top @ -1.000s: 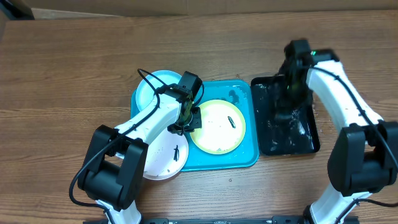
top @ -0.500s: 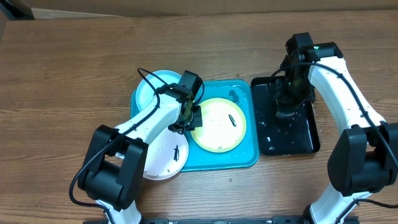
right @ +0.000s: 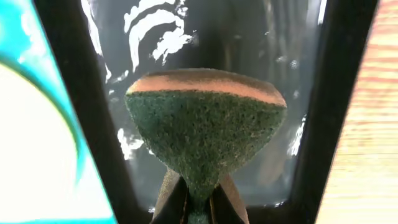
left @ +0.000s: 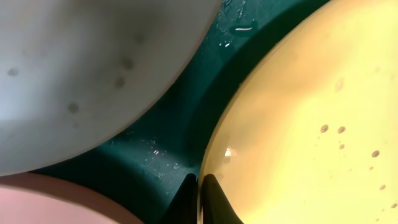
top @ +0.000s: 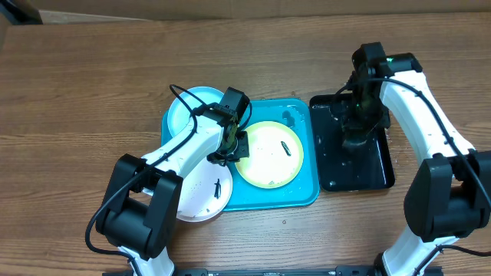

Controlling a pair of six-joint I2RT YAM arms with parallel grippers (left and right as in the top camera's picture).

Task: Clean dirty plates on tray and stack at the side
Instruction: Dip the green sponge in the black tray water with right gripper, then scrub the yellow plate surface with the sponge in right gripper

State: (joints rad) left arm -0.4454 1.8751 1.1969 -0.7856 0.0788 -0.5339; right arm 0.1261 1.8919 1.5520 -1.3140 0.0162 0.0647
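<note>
**Item 1. Table** (top: 92, 77): wood-grain top that carries everything below.

**Item 2. Tray** (top: 301, 196): turquoise, water-speckled, at the centre.

**Item 3. Black tray** (top: 360, 175): narrower, just right of the turquoise one. It is wet and serves as the dipping place.

**Item 4. Yellow-green plate** (top: 268, 165): lies flat in the tray, with a dark smudge (top: 285, 149) on its right half and droplets on its face.

**Item 5. Light blue plate** (top: 184, 111): sits at the tray's upper-left corner, overhanging the rim.

**Item 6. White plate** (top: 201, 195): sits at the lower-left edge, also smudged.

**Item 7. Sponge** (right: 205, 118): green scouring face with a tan backing. It hangs over the black tray.

**Item 8. Right gripper** (right: 199, 193): clamped on the sponge's waist.

**Item 9. Left gripper** (left: 199, 186): fingers drawn together at the yellow-green plate's left rim, apparently nipping it. The close view is too tight to be certain.

**Handling note (judgement).** The step in hand looks like wetting the sponge before the scrub.
- The sponge should cross low to the smudge and land with its green face flat.
- It should then rub in short strokes toward the held rim, so the plate is pushed into the left grip and does not skid.
- The clamp on the sponge should be firm enough that the sponge cannot twist.
</note>
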